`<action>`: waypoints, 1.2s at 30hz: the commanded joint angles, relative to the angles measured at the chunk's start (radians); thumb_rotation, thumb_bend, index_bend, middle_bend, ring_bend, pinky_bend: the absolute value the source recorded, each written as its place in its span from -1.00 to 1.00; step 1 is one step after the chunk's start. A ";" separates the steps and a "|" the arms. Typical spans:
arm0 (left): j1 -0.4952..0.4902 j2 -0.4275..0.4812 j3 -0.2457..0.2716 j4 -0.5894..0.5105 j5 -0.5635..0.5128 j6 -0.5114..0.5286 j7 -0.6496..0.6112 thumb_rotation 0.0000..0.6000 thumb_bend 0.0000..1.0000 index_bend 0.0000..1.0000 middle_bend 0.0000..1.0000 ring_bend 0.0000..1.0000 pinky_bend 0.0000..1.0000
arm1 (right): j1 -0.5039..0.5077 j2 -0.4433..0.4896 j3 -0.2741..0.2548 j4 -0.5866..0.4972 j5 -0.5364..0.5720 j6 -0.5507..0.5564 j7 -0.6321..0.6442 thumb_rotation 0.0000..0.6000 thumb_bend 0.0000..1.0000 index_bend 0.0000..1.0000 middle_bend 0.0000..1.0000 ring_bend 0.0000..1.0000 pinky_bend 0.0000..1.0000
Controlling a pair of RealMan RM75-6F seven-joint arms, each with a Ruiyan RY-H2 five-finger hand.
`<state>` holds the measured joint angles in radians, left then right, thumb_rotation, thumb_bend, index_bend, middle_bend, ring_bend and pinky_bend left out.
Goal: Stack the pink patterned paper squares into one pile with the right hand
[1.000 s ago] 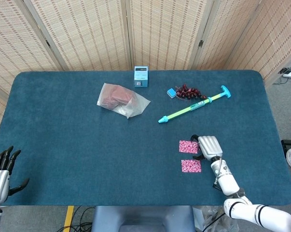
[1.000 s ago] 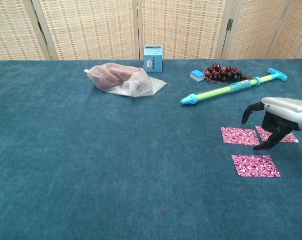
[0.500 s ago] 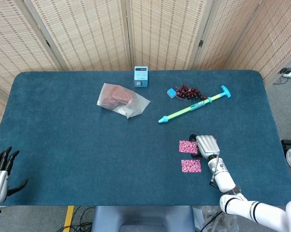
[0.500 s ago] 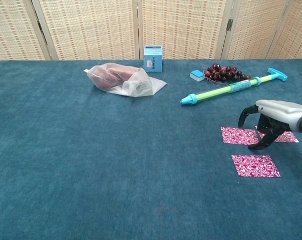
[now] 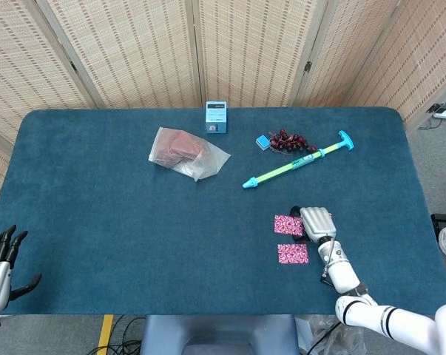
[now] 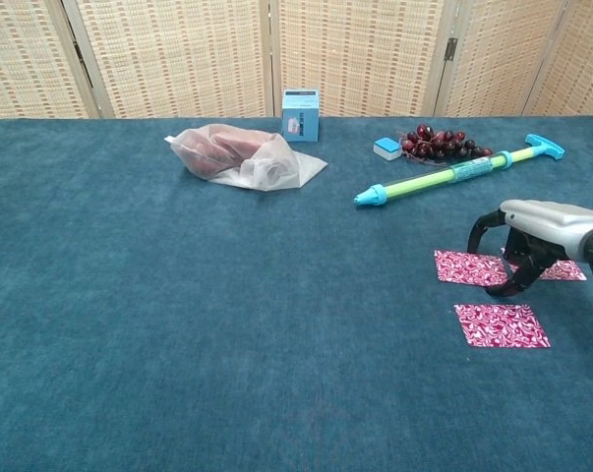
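Three pink paper squares (image 6: pixel 470 267) lie flat at lower right of the chest view. The right hand (image 6: pixel 532 246) arches over them, fingers curled, grasping nothing visible. Thin, light, floppy; lifting likely needs an edge pinch.

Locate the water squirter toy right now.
The green-and-blue water squirter lies diagonally at the table's far right in the chest view, beside the grapes, beyond the right hand.
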<state>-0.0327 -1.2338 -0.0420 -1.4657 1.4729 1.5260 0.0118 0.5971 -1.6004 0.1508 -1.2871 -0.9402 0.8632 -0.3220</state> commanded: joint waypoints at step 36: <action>-0.008 0.004 0.001 -0.019 0.009 -0.006 0.019 1.00 -0.49 -0.74 -0.91 -0.92 -0.79 | -0.126 0.172 -0.152 -0.274 -0.213 0.120 0.044 1.00 -0.40 -0.23 1.00 1.00 1.00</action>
<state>-0.0405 -1.2300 -0.0410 -1.4846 1.4815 1.5204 0.0305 0.4722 -1.4273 -0.0002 -1.5623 -1.1526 0.9820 -0.2781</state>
